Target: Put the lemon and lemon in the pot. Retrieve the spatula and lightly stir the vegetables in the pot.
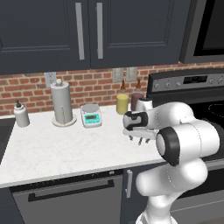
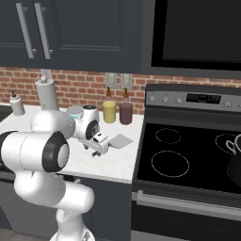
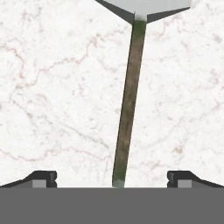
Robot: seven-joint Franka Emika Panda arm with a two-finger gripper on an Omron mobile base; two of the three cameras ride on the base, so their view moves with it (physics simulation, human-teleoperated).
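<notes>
The spatula point(image 3: 127, 105) lies flat on the white marble counter point(image 1: 65, 148). Its thin dark handle runs straight up the hand view to the light-grey blade point(image 3: 144, 8) at the top edge. In the right base view the blade point(image 2: 121, 140) pokes out beside the hand, near the stove. My gripper point(image 3: 112, 178) hovers just above the handle's end, open, one fingertip on each side and nothing held. It also shows in the base views point(image 1: 139, 139) point(image 2: 95, 148). The dark pot point(image 2: 234, 167) stands on the stove at the far right edge. Both lemons are out of view.
Along the brick wall stand a paper-towel holder point(image 1: 61, 105), a small scale point(image 1: 91, 115), a pale-yellow jar point(image 1: 122, 103), a dark-red jar point(image 2: 125, 113) and a soap bottle point(image 1: 21, 114). The black stovetop point(image 2: 188, 155) adjoins the counter on the right.
</notes>
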